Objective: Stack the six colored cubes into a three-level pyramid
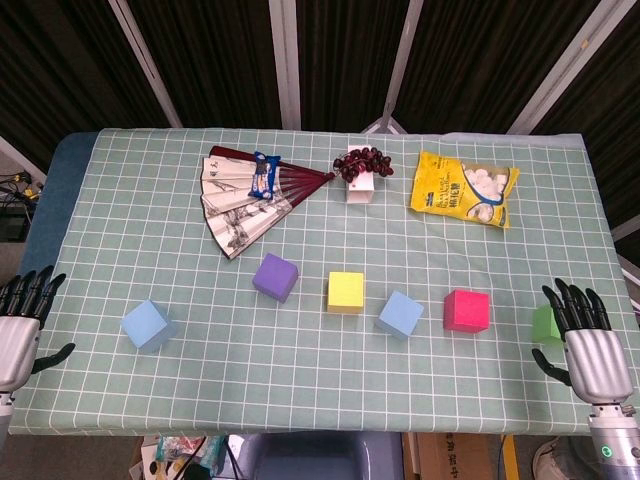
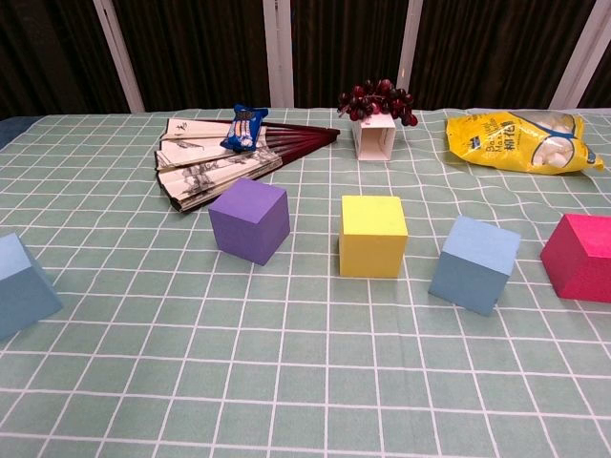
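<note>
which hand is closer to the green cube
Right. The right hand is directly beside the green cube, partly covering it; the left hand is at the table's opposite edge.

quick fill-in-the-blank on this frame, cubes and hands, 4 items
1. The cube between the purple cube and the nearer light blue cube is ____.
2. The right hand partly hides the ____ cube.
3. Cubes stacked on other cubes so far: ____.
4. The left hand sits nearest the far-left cube, coloured light ____.

Missing words: yellow; green; none; blue
</note>
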Controlling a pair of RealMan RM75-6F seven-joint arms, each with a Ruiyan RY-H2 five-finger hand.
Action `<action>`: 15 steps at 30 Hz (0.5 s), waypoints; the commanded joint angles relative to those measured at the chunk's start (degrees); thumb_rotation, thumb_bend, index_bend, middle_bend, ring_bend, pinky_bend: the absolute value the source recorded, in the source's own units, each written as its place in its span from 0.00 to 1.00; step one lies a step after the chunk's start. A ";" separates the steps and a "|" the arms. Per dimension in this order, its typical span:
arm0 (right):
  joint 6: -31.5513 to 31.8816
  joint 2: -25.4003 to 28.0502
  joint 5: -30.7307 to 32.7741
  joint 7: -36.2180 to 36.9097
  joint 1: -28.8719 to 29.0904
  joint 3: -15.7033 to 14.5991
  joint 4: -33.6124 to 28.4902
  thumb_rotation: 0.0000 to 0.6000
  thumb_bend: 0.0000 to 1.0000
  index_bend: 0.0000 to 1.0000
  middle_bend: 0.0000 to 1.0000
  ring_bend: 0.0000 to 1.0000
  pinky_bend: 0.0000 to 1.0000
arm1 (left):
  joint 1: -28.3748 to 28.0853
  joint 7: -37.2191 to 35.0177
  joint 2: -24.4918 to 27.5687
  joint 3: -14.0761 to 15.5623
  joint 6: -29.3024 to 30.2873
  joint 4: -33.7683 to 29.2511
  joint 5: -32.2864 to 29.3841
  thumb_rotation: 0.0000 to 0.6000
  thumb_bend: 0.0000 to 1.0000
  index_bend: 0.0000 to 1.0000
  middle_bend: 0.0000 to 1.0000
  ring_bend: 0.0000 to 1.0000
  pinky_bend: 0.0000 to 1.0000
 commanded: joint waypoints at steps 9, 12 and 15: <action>-0.12 0.34 -0.38 0.46 0.01 -0.24 -0.44 1.00 0.25 0.00 0.00 0.00 0.00 | 0.22 -0.53 0.57 0.20 -0.02 -0.54 -0.09 1.00 0.00 0.00 0.00 0.00 0.04; -0.29 0.10 -0.68 0.09 0.18 -0.35 -0.38 1.00 0.25 0.00 0.00 0.00 0.00 | 0.30 -0.88 0.73 0.19 -0.27 -0.74 -0.54 1.00 0.00 0.00 0.00 0.00 0.04; -0.71 -0.03 -0.52 -0.11 0.30 -0.42 -0.39 1.00 0.25 0.00 0.00 0.00 0.00 | 0.20 -0.79 0.79 0.26 -0.57 -0.82 -0.54 1.00 0.00 0.00 0.00 0.00 0.04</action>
